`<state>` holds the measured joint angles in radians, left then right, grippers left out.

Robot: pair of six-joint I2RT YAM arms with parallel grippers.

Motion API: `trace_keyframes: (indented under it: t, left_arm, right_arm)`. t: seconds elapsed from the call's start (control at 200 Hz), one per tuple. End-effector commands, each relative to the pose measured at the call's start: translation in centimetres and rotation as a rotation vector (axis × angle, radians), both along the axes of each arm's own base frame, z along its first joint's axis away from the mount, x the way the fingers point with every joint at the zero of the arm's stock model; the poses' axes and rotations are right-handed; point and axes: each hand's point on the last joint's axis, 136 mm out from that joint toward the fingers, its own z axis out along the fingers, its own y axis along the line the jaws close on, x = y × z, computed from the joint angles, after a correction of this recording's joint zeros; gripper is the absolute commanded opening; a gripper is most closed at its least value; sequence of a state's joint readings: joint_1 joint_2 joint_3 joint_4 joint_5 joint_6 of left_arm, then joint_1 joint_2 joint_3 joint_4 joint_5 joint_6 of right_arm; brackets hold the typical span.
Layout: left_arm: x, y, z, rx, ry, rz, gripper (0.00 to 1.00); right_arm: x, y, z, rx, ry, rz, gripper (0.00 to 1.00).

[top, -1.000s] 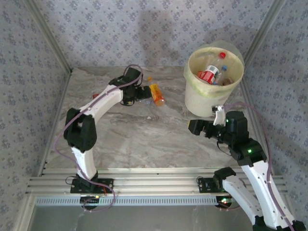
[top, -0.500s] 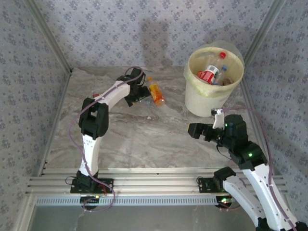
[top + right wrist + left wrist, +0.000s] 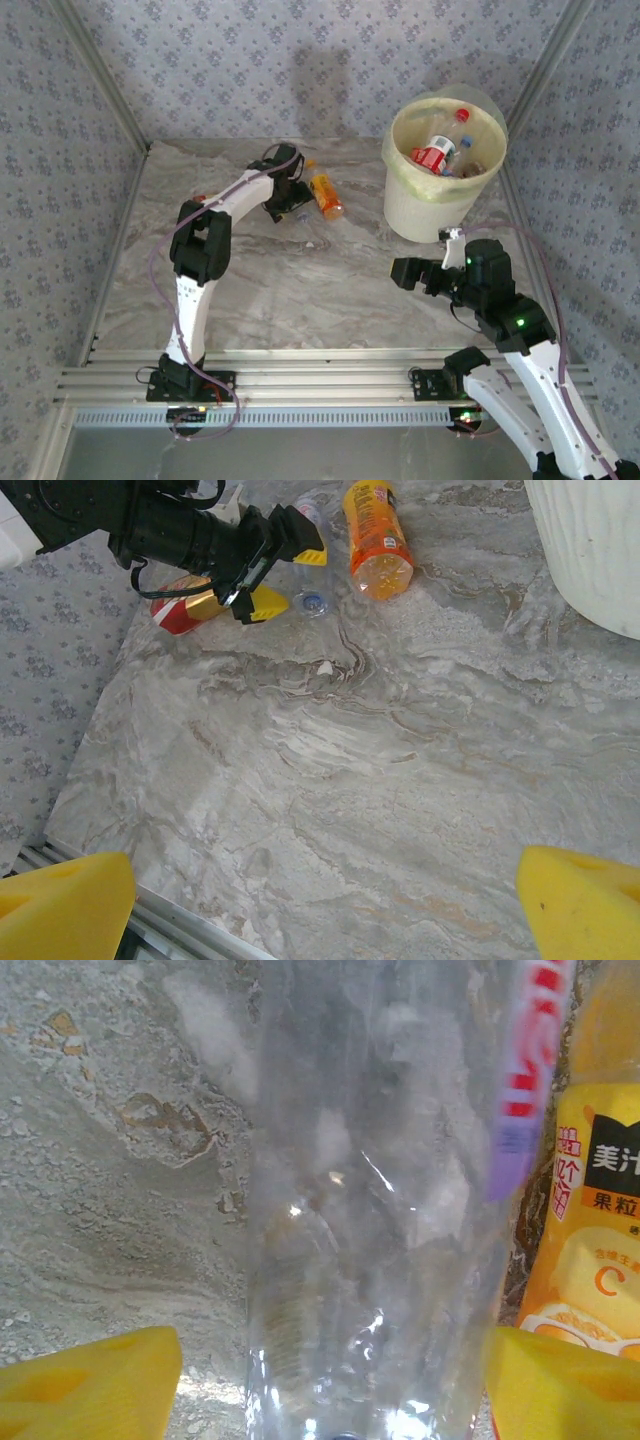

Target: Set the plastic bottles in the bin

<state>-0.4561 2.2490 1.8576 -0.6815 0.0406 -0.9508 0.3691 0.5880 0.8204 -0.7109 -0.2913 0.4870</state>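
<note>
The table [image 3: 300, 290] is a smooth slab veined in grey and beige like marble, walled by patterned paper. At its far right stands the bin [image 3: 445, 205], a round white plastic bucket with a pale yellow-green bag folded over its rim; its white wall also edges the right wrist view [image 3: 600, 550]. Several bottles [image 3: 435, 155] already lie inside, one with a red label. At the far middle of the table, the left claw [image 3: 288, 205] is lowered over a clear bottle [image 3: 370, 1210] that lies on its side. Its yellow fingertips [image 3: 90, 1380] stand apart, one on each side of the thin, glossy, crinkled body, which runs lengthwise between them. The left finger shows a gap to the bottle; whether the right one touches cannot be told. A red and purple label strip runs along the bottle's right edge. Just to its right, touching or nearly so, lies an orange-filled bottle [image 3: 590, 1210] with a yellow-orange label printed with characters; from above [image 3: 324, 195] it angles towards the near right. In the right wrist view, a red-labelled bottle [image 3: 178, 615] lies left of the left claw [image 3: 290, 580]. The right claw [image 3: 320, 910] hangs with fingers apart over bare table, near and left of the bin.
</note>
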Motion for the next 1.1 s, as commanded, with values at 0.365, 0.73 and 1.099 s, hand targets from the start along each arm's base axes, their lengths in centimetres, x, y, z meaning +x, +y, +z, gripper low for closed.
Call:
trace_keyframes:
  t: [0.365, 0.73, 1.099]
  left_arm:
    - [-1.6, 0.5, -0.7, -0.024, -0.022, -0.007, 0.55]
    - [-5.7, 0.2, 3.8, -0.104, -0.204, -0.223, 0.53]
    - [-15.5, -2.5, 8.8, -0.256, -0.401, -0.616, 0.57]
  right_arm:
    - [-0.1, 0.0, -0.5, 0.001, 0.017, -0.015, 1.00]
    - [0.6, 2.0, -0.1, 0.168, 0.030, -0.007, 0.99]
    - [1.7, 4.8, 2.8, 0.333, 0.009, 0.063, 0.99]
